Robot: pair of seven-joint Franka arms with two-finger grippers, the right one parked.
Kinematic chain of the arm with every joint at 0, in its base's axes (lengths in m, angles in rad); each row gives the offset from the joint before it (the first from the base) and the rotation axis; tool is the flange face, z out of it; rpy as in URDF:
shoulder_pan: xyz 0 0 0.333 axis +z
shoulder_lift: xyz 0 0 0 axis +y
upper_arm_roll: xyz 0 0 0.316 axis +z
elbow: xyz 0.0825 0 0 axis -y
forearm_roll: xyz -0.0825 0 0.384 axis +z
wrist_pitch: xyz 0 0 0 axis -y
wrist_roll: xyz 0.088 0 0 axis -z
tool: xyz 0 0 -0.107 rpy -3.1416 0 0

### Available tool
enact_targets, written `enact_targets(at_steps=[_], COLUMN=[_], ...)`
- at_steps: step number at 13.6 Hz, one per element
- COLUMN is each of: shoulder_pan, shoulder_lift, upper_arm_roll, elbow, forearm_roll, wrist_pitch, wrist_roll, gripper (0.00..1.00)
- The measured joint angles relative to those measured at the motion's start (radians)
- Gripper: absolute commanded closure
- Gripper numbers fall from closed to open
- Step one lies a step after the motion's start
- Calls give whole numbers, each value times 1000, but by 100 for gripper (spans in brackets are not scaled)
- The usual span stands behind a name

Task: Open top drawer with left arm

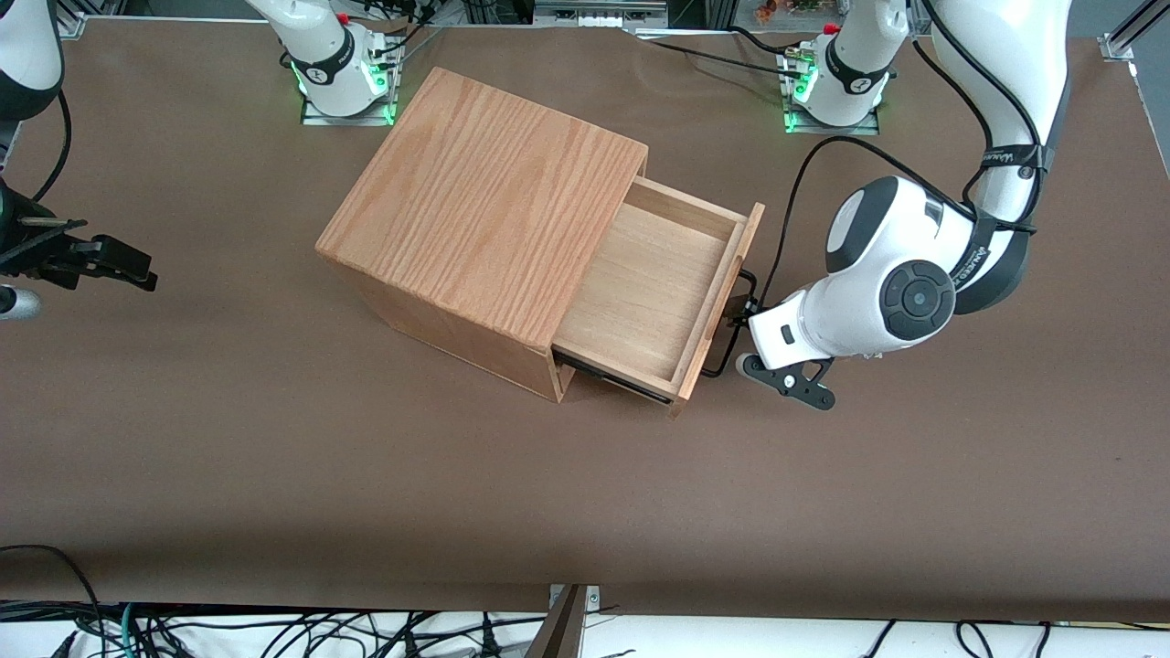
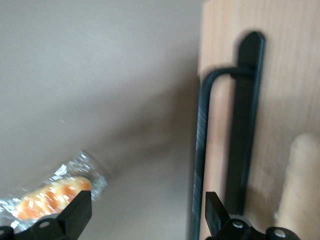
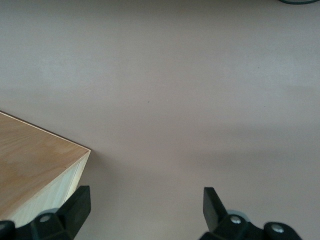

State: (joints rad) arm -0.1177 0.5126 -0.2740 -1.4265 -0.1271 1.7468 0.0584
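A brown worktop (image 1: 274, 439) fills the scene, with cables hanging along its edge nearest the front camera. Near its middle, closer to the edge where the arm bases stand, sits the oak-grain cabinet (image 1: 484, 210), turned at an angle. The top drawer (image 1: 640, 292) is drawn well out of the cabinet toward the working arm's end of the worktop, its pale interior bare.

The left arm (image 1: 891, 283) reaches down in front of the drawer, and its gripper (image 1: 742, 315) sits at the black wire bar handle (image 1: 736, 320). The wrist view shows the fingers spread apart: one fingertip (image 2: 215, 212) lies right at the bar, the other (image 2: 77, 212) stands well off it over the worktop, so the gripper is released rather than clamped on the handle.

The pull appears essentially done. The next move would likely be to back the gripper straight away from the drawer front without snagging the bar.

Only the wrist view shows a clear-wrapped orange snack (image 2: 52, 192) lying on the worktop, and the handle's mounting plate (image 2: 245, 120) on the wood front. Only the front view shows how far the drawer stands out.
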Motion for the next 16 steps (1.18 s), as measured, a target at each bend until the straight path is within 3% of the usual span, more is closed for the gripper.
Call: enact_targets(at_steps=[5, 9, 11, 16], shoulder_pan=[0, 56, 101, 134], shoulder_lift=[-95, -110, -135, -197], upper_arm_roll=[0, 16, 25, 23], elbow=[5, 89, 120, 125], forearm_roll=[-119, -122, -70, 208], wrist_pitch=[-71, -198, -242, -258], wrist_roll=[1, 5, 8, 10], gripper=[0, 0, 0, 0])
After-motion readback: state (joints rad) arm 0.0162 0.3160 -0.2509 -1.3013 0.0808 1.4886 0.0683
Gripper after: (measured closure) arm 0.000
